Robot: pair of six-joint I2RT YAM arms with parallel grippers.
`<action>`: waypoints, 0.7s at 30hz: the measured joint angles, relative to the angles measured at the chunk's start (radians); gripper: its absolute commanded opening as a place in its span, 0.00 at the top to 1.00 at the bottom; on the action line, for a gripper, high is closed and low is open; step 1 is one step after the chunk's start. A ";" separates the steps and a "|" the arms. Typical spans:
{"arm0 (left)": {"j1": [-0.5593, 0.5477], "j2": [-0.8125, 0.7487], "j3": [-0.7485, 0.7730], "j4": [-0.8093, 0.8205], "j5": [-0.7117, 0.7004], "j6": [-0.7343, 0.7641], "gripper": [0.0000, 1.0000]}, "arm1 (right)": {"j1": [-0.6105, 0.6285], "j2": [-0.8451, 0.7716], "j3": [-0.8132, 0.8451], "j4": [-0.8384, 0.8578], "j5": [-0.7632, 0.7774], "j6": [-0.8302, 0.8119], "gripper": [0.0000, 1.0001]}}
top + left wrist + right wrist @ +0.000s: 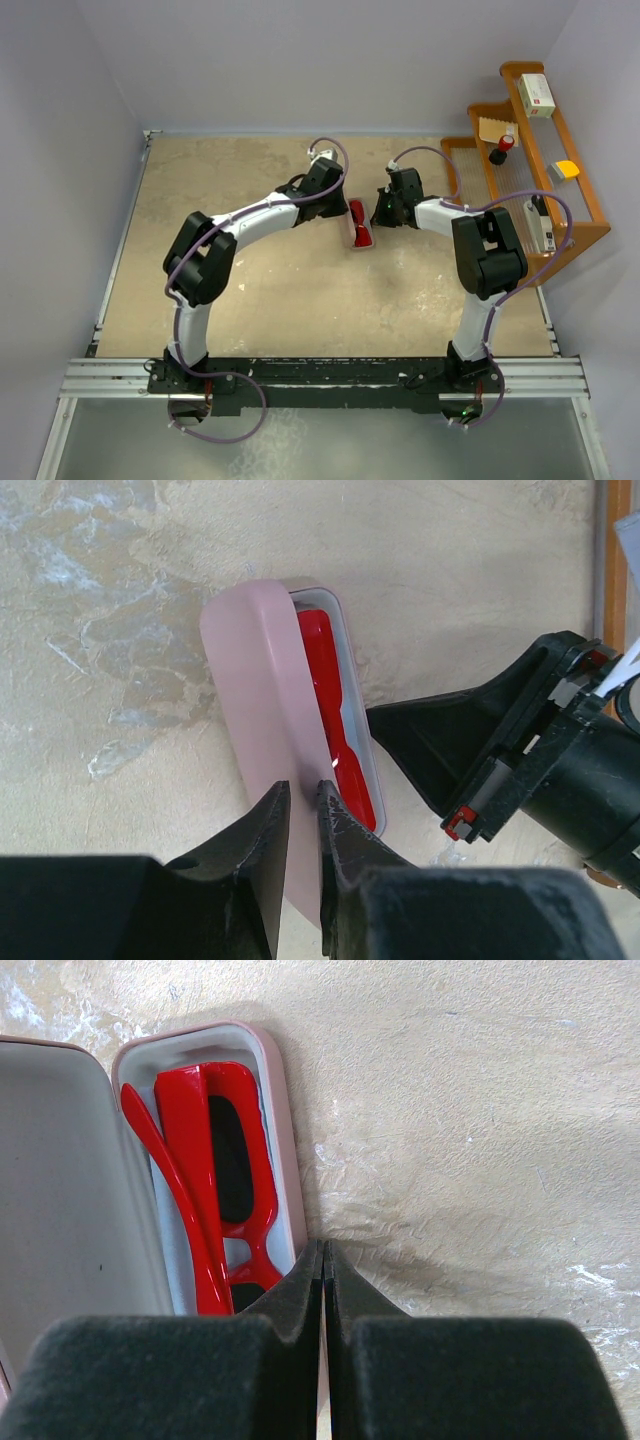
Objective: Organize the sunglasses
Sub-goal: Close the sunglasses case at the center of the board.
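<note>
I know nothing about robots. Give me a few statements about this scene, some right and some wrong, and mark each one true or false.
1. The red sunglasses lie inside the pink case. True.
2. The case is fully closed. False: its lid stands open, pinched between the fingers of the left gripper.
3. The right gripper is shut with nothing in it. True: its tip sits at the side of the case.
4. The right gripper is lifting the sunglasses out. False: it does not hold them, and they rest in the case.
5. The wooden rack stands on the left side of the table. False: it stands on the right side.
</note>
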State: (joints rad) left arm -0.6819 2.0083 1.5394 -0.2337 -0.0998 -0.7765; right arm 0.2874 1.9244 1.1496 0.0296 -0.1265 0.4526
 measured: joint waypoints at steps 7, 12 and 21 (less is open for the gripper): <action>-0.002 0.018 0.001 0.026 0.016 -0.009 0.88 | 0.000 0.000 0.000 0.000 0.000 0.000 1.00; -0.007 0.038 0.020 0.032 0.024 -0.008 0.88 | 0.000 0.001 0.000 0.000 0.000 0.000 1.00; -0.031 0.112 0.071 0.073 0.046 -0.008 0.89 | 0.000 0.001 0.000 0.000 -0.001 0.000 1.00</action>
State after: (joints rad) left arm -0.7132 2.1204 1.6108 -0.1604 -0.0540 -0.7849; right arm 0.2871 1.9251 1.1496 0.0299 -0.1272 0.4522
